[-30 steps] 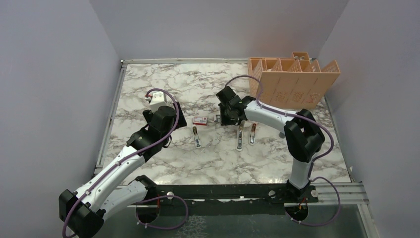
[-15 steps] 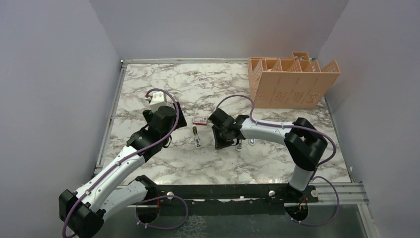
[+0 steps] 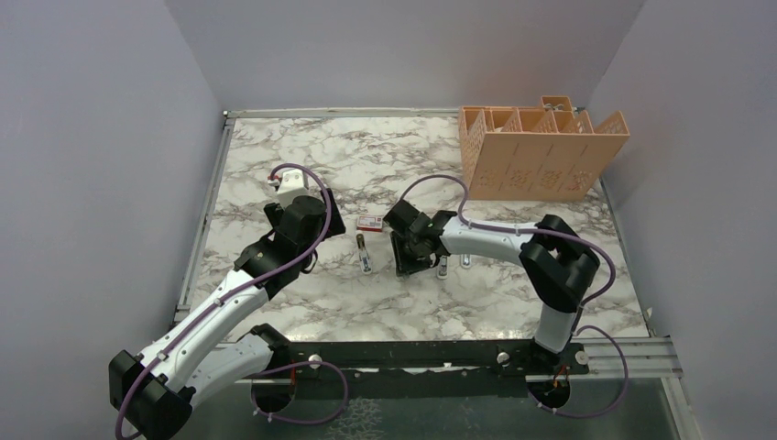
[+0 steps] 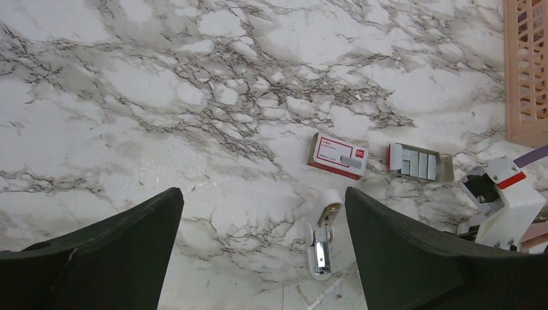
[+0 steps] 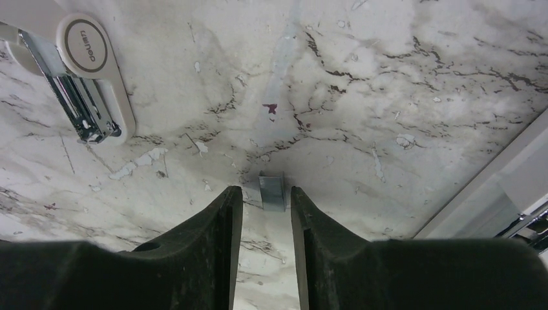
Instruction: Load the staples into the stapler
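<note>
The white stapler [image 3: 365,253] lies open on the marble, its chrome channel showing; it also shows in the left wrist view [image 4: 323,242] and the right wrist view [image 5: 84,84]. The red-and-white box [image 4: 340,155] lies beyond it, with the grey tray of staples [image 4: 417,163] to its right. One short staple strip [image 5: 272,192] lies on the marble at the tips of my right gripper [image 5: 266,194]. Its jaws stand narrowly apart, with a gap showing on each side of the strip. This gripper [image 3: 404,264] is just right of the stapler. My left gripper [image 4: 265,258] is wide open and empty, raised to the left of the stapler.
Two more small staplers [image 3: 443,269] [image 3: 467,262] lie just right of my right gripper, partly hidden by the arm. An orange slotted organizer [image 3: 541,151] stands at the back right. The box [image 3: 370,221] sits behind the stapler. The table's metal rail [image 5: 491,174] runs well away from my right gripper.
My right gripper moved from the staple tray by the box toward the near left, down beside the open stapler, then nearly stopped. My left arm has not moved.
</note>
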Robot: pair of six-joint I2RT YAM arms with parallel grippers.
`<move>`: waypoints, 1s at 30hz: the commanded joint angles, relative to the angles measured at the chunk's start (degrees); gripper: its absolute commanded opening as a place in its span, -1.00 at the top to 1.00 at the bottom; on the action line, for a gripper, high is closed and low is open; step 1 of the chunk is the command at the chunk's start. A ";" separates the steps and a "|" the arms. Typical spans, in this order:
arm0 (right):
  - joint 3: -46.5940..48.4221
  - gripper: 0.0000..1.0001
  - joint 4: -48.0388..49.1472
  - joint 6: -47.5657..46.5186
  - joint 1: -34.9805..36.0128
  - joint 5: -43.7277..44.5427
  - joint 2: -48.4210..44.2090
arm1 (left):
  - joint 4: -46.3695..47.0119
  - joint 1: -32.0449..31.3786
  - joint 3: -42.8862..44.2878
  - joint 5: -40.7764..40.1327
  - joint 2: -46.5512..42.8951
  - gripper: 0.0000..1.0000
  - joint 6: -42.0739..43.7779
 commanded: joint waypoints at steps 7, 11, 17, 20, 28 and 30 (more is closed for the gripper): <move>5.68 0.17 -4.17 -2.56 1.07 4.29 3.31 | 1.37 0.13 -0.41 0.17 -0.55 -0.90 0.10; 7.41 0.17 -6.56 -2.97 1.75 6.49 4.82 | 1.32 0.17 -0.47 0.15 -0.59 -0.91 0.10; 8.62 0.21 -8.53 -2.97 2.46 8.02 6.28 | 1.37 0.15 -0.57 0.14 -0.68 -0.91 -0.08; 8.75 0.25 -8.52 -3.06 2.64 7.61 6.82 | 1.37 0.13 -0.57 0.15 -0.68 -0.91 -0.08; 9.13 0.42 -9.53 -2.09 2.93 7.60 7.81 | 1.37 0.13 -0.66 0.23 -0.95 -0.91 -0.25; 8.94 0.45 -9.92 -1.66 2.85 8.14 7.70 | 1.37 0.13 -0.74 0.27 -1.01 -0.91 -0.25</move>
